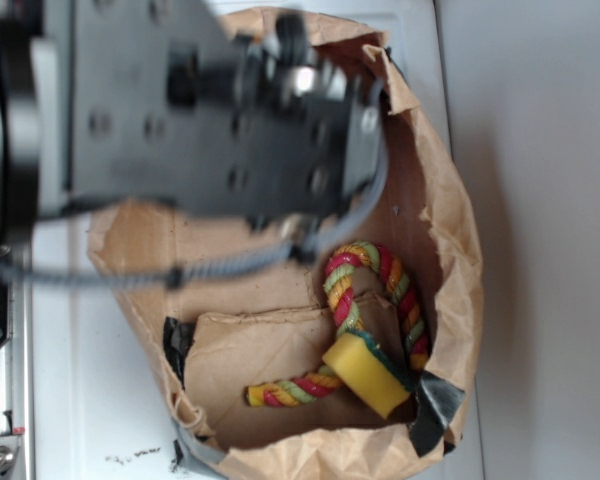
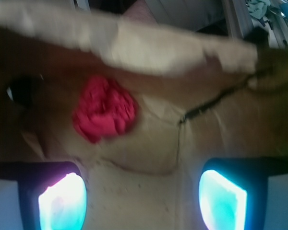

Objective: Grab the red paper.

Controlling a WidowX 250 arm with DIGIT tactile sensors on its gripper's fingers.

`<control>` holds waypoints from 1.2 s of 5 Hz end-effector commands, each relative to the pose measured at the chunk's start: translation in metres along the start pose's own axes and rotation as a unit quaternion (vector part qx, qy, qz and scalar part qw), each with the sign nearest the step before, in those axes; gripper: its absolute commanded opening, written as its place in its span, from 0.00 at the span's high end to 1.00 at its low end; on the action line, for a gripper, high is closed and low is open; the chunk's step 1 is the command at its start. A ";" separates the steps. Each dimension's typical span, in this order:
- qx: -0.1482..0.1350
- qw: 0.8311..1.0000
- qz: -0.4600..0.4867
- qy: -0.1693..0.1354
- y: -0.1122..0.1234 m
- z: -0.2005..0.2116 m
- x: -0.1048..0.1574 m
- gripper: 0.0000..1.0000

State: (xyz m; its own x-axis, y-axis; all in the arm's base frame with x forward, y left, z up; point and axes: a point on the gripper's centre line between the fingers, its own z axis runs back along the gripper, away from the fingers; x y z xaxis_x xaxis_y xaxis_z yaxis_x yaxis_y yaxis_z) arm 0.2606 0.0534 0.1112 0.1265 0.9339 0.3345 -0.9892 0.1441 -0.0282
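Observation:
The red paper [image 2: 104, 111] shows in the wrist view as a crumpled red wad lying inside the brown paper bag [image 2: 192, 139], ahead of the fingers and left of centre. My gripper [image 2: 141, 201] is open, its two glowing pads [image 2: 62, 203] wide apart with only bag floor between them. In the exterior view the black arm and gripper [image 1: 320, 215] hang over the upper half of the bag [image 1: 450, 220] and hide the red paper.
A red-yellow-green twisted rope toy [image 1: 375, 300] with a yellow block [image 1: 368, 372] lies in the lower part of the bag. Black tape [image 1: 435, 400] patches the bag's torn rim. The bag rests on a white surface [image 1: 90, 400].

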 end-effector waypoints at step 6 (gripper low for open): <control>-0.009 1.000 0.004 -0.023 -0.013 -0.009 0.015 0.00</control>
State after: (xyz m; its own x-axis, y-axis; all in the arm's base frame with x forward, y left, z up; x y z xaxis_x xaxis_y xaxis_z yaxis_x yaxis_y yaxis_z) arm 0.2732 0.0653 0.0908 0.1479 0.9211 0.3600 -0.9880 0.1540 0.0119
